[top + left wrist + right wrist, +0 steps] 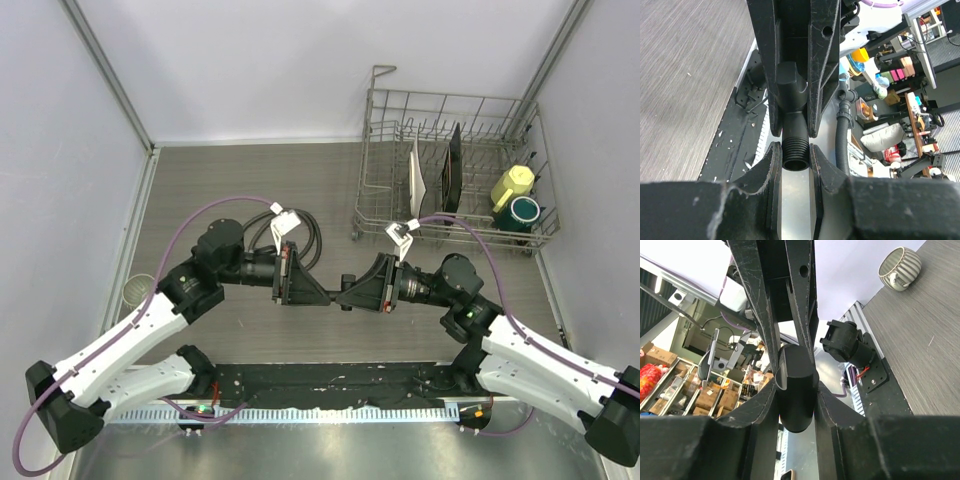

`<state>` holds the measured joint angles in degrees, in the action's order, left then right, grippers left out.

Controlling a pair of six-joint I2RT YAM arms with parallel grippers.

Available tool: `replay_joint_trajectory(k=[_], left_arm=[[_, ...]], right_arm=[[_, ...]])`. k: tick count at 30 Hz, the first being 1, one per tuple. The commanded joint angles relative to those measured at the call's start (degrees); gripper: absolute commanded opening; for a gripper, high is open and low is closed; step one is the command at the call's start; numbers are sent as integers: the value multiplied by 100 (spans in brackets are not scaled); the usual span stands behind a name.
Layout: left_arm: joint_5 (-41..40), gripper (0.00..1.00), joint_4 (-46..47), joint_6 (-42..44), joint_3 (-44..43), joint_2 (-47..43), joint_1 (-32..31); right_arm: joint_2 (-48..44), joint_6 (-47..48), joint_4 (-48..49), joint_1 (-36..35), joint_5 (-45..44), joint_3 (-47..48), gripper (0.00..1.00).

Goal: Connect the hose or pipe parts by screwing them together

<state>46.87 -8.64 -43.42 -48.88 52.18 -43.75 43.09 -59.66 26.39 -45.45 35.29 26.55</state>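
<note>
The small black T-shaped fitting (346, 284) hangs above mid-table, caught between both grippers, which meet tip to tip. In the left wrist view its threaded open end (794, 146) sits between the tips of my left gripper (793, 156), which is shut on it, while the right arm's fingers (817, 75) clamp its body (790, 87). From the right wrist, my right gripper (796, 395) is shut on the fitting's smooth round barrel (796, 385). The long black hose (312, 243) lies coiled on the table behind the left gripper (326, 296), apart from the right gripper (350, 296). The hose's end connector is hidden.
A wire dish rack (372, 180) stands at the back right with plates, a yellow cup (513, 183) and a green cup (522, 211). A striped cup (138, 290) sits at the table's left edge. A ribbed black tube (842, 145) shows beyond the table.
</note>
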Motion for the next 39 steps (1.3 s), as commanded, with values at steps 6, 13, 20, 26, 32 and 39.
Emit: replay_joint_trajectory(k=[6, 13, 20, 26, 32, 39], left_arm=[[-2126, 95, -1718, 518, -719, -216, 7], [-4477, 98, -2550, -261, -552, -509, 7], [-5497, 89, -3319, 1135, -288, 212, -2], [-4479, 75, -3284, 4780, -490, 696, -124], [-4072, 86, -2942, 6661, -685, 1381, -196], [-3975, 86, -2655, 7217, -325, 2164, -99]], right_arm=[[-388, 700, -843, 1, -740, 333, 1], [-880, 1685, -3016, 28, -2684, 1080, 1], [-1136, 2098, -3885, 27, -3036, 1300, 1], [-1584, 2300, -4396, 28, -3387, 1327, 1], [-2076, 2459, -4976, 28, -3889, 1625, 1], [-2454, 2687, -5451, 28, -4126, 1889, 1]])
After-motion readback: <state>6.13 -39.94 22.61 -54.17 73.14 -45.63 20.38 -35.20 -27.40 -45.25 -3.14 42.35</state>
